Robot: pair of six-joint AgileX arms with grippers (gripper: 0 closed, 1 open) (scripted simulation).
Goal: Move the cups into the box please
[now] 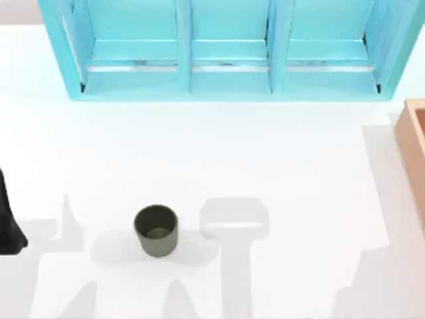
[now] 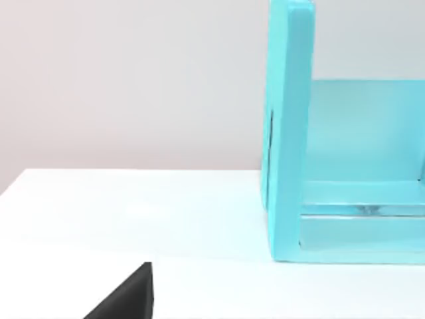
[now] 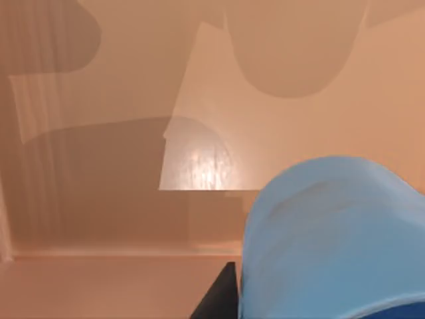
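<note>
- Nearest us in our right wrist view, the blue cup (image 3: 332, 239) hangs over the floor of the box (image 3: 119, 199); a dark finger (image 3: 219, 296) shows beside it, so we judge our right gripper is clamped on it.
- Risk: let go too high or tilted, the cup could bounce or tip on that bare floor.
- The olive cup (image 1: 157, 230) stands upright and empty on the table (image 1: 265, 159), well apart from the box.
- Our left gripper (image 1: 9, 222) sits parked at the left edge; we cannot tell its opening.
- Farthest, the cyan shelf unit (image 1: 226, 73) has three compartments holding nothing.
</note>
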